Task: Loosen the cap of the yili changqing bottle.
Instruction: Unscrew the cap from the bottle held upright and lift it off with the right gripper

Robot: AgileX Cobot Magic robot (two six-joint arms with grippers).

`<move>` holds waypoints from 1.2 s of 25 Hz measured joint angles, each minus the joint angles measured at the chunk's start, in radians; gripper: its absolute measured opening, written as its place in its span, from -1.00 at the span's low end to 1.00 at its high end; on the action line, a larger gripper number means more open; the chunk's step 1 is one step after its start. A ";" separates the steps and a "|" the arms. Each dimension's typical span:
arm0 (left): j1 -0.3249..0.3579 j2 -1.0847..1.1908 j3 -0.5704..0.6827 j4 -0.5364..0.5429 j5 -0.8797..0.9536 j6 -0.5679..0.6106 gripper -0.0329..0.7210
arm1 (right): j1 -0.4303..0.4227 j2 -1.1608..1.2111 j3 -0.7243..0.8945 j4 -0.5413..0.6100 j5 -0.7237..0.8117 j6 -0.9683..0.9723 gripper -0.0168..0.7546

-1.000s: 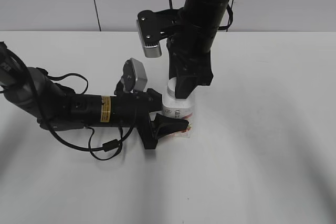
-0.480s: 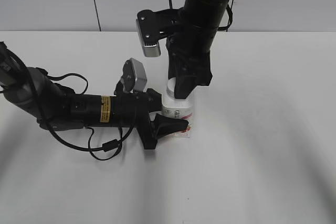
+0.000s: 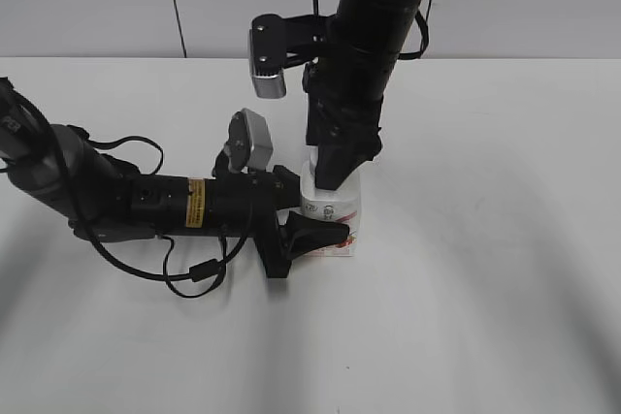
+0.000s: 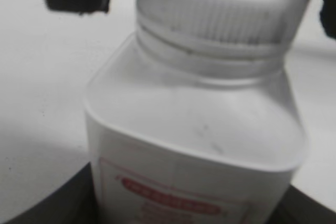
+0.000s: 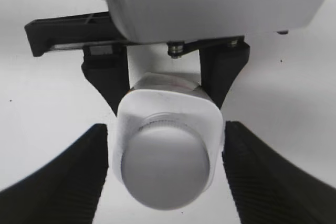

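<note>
- yili changqing bottle (image 3: 333, 215) stands upright on the table (image 3: 485, 239), clamped low on its body between the left gripper (image 3: 312, 232) jaws. Prob. held this way so the body can't spin while the top gets turned.
- Left jaws part-closed, seated on bottle sides; in the right wrist view they flank it from behind.
- Cap (image 5: 165, 166) sits between the right gripper (image 5: 165, 174) pads, but gaps show both sides: jaws spread wide, holding nothing.
- Left arm lies low along the table, reaching in sideways.
- Right arm comes down near-vertical from above, fingers straddling the neck.
</note>
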 joint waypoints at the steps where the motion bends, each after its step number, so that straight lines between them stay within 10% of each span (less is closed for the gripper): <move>1: 0.000 0.000 0.000 0.001 0.000 -0.001 0.19 | 0.000 0.000 0.000 0.000 0.000 0.019 0.45; 30: 0.000 0.000 0.000 0.001 -0.001 -0.002 0.18 | 0.000 -0.042 0.000 -0.045 0.000 1.322 0.46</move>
